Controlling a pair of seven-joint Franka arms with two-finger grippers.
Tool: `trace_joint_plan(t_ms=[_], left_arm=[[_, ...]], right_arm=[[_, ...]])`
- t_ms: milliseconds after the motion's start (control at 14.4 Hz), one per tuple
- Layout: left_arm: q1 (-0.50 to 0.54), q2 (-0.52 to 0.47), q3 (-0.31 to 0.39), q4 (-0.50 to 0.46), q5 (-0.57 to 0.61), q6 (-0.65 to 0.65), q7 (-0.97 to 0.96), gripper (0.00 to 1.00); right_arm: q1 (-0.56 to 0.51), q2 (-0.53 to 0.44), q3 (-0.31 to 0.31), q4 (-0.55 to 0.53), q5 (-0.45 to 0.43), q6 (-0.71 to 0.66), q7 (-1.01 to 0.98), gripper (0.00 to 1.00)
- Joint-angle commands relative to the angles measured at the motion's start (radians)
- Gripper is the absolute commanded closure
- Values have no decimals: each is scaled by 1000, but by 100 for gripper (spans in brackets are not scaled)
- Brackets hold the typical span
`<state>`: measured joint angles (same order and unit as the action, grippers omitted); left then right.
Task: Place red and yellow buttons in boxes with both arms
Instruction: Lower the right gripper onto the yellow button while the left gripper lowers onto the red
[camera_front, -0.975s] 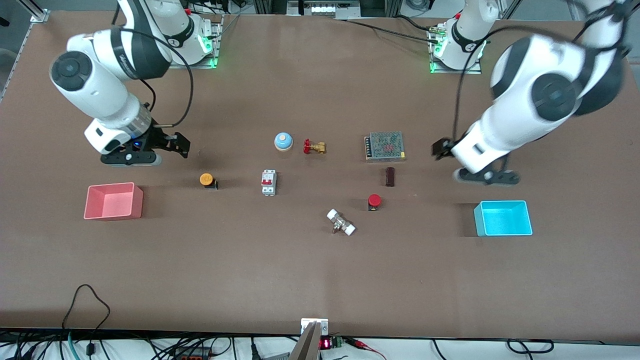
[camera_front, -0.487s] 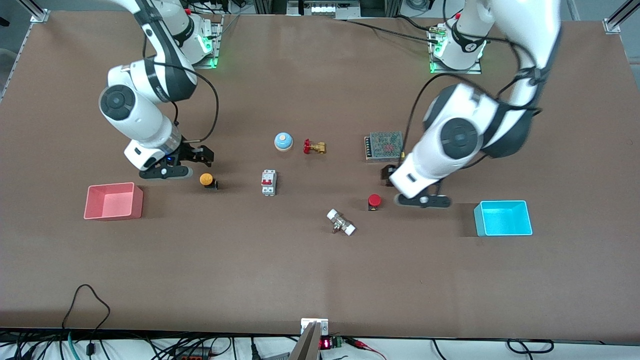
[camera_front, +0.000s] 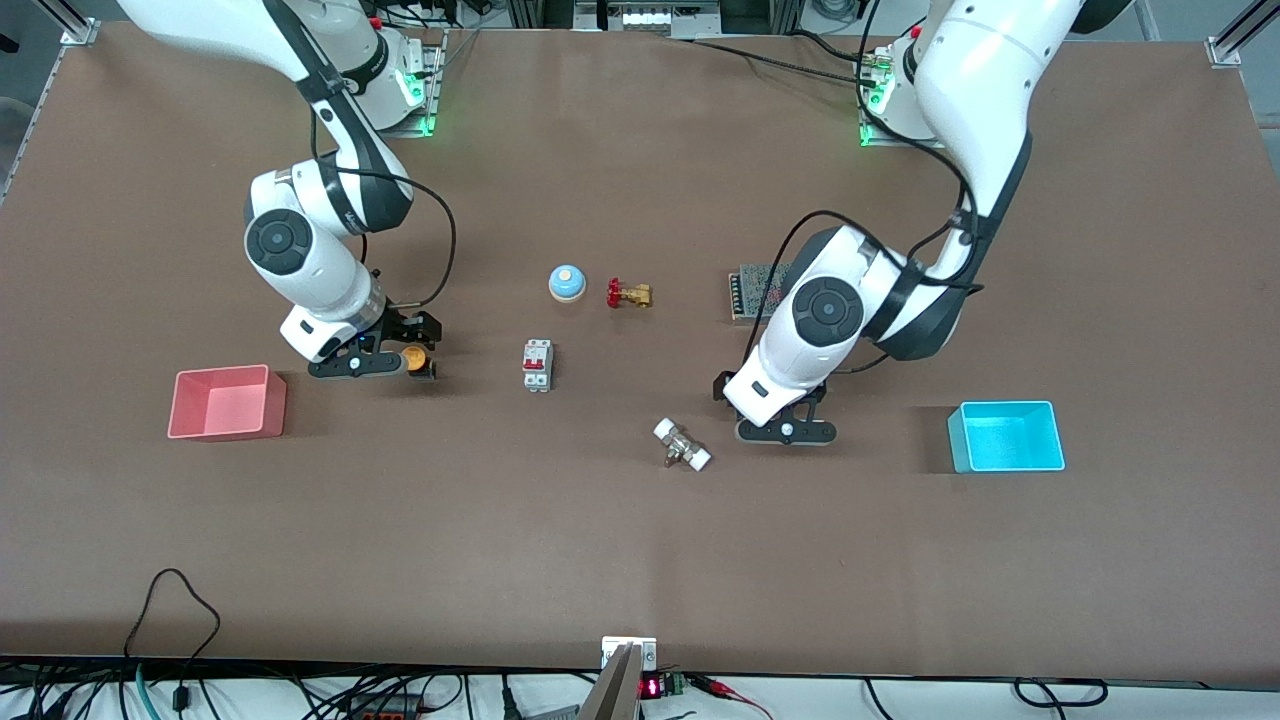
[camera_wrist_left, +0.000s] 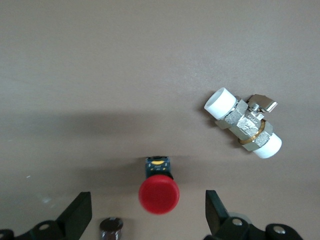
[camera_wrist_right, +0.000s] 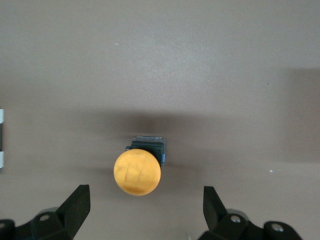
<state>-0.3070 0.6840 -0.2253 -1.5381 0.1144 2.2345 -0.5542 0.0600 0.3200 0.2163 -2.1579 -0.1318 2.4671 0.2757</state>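
Since both hands hang wide open, the left gripper (camera_wrist_left: 145, 220) over the red button (camera_wrist_left: 158, 194) and the right gripper (camera_wrist_right: 142, 212) over the yellow button (camera_wrist_right: 137, 171), watch your centering: each cap sits off-middle, so a closing finger could tip it.

Yellow button (camera_wrist_right: 137, 171) sits centre-low in the right wrist view, red button (camera_wrist_left: 158, 192) (black base) bottom-centre; pink box (camera_front: 227, 402) and cyan box (camera_front: 1006, 436) empty.

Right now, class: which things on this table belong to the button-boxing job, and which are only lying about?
Job: round red-capped button; yellow-orange button; pink plastic tub; cyan plastic tub.

Lying about: white circuit breaker; blue dome; red-handled brass valve; white-ended metal valve; grey mesh-topped block.
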Motion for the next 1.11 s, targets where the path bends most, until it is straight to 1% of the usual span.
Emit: trace_joint_plan(t_ms=[0, 209, 278, 418, 487, 557, 627, 766, 835, 905, 975, 1044], left_arm=[[-24, 28, 7, -20, 24, 74, -18, 0], [-40, 63, 11, -30, 30, 86, -18, 0], [-41, 69, 12, -30, 46, 86, -18, 0], [-41, 77, 15, -27, 120, 90, -18, 0], [-41, 77, 15, -27, 129, 90, -18, 0], [-41, 77, 15, -27, 129, 90, -18, 1], [-41, 81, 15, -27, 129, 93, -18, 5], [-41, 92, 15, -27, 129, 135, -18, 6], [-40, 103, 17, -27, 129, 145, -18, 10], [-40, 104, 17, -27, 129, 145, -18, 25], [-41, 104, 17, -27, 129, 145, -18, 41], [-41, 104, 17, -28, 129, 145, -18, 50]], right_arm=[[1, 33, 3, 16, -35, 27, 48, 0], [1, 65, 3, 24, -37, 70, 69, 0], [3, 74, 3, 27, -37, 75, 69, 0], [15, 91, 3, 39, -37, 78, 69, 0], [17, 99, 3, 41, -37, 78, 69, 0], [17, 106, 3, 43, -46, 79, 71, 0], [15, 113, 3, 43, -61, 91, 71, 0], [15, 117, 2, 43, -71, 98, 71, 0], [15, 119, 3, 43, -71, 99, 71, 0], [15, 123, 2, 43, -71, 99, 71, 2], [14, 123, 2, 43, -71, 101, 71, 11], [12, 125, 3, 43, -71, 104, 71, 23]])
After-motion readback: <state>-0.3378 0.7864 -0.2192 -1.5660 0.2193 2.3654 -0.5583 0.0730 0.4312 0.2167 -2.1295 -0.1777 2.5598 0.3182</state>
